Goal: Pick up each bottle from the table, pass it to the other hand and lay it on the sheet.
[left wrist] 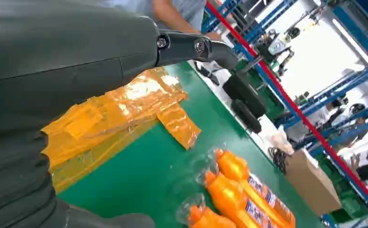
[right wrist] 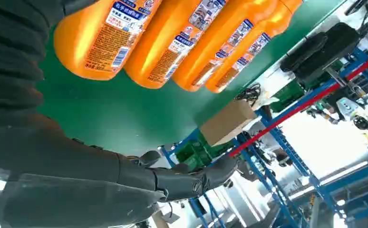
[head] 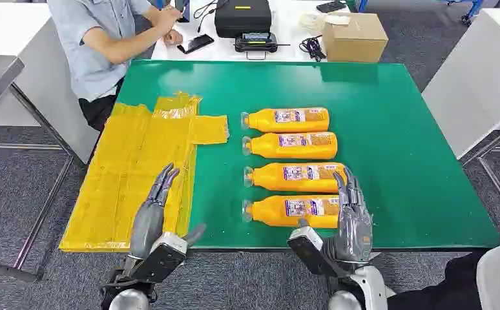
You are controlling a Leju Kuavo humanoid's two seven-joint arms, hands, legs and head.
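Your risk: right hand [head: 353, 223] closing at nearest bottle [head: 292, 211] base could roll it into neighbour, or grip slipped on smooth round body. Four bottles lay in row on table [head: 402, 148], none on sheet [head: 137, 168]. Right fingers [head: 349, 187] were apart, empty, beside that base. Left hand [head: 152, 216] was empty, fingers straight, over sheet.

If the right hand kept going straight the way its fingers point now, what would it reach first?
Probably nothing on the table: the right hand is by the nearest bottle's base, fingers pointing away over the table. It is well above the bottles, so it would pass over them.
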